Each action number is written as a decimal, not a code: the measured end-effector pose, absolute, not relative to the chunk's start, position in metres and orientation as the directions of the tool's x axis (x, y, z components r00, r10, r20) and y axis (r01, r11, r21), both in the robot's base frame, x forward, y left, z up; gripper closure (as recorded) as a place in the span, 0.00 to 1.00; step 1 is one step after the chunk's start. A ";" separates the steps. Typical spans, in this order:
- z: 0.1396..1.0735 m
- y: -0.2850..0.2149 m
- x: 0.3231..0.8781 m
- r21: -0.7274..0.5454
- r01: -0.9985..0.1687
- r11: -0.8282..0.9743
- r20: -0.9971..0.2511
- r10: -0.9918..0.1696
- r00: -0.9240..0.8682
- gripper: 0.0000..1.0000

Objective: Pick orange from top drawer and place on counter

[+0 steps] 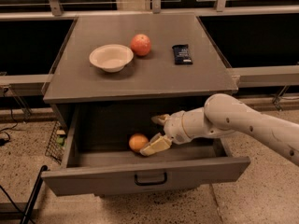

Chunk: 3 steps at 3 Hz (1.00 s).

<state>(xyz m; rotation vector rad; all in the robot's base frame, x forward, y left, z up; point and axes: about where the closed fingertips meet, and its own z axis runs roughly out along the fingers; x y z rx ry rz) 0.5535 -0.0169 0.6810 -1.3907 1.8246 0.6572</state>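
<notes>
The orange lies inside the open top drawer, left of centre. My gripper reaches into the drawer from the right, just right of the orange. Its fingers are spread open, one fingertip beside the orange and the other up and to the right of it. The orange is not held. The grey counter is above the drawer.
On the counter stand a white bowl, a pink-red round fruit beside it and a dark snack packet. A wire rack stands to the left of the cabinet. The floor is speckled stone.
</notes>
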 end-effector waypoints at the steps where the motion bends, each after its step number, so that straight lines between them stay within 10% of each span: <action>1: 0.678 -0.004 0.556 -0.045 -0.963 0.264 -0.813 -0.571 -0.118 0.25; 3: 0.665 0.015 0.567 -0.105 -0.963 0.250 -0.819 -0.571 -0.059 0.27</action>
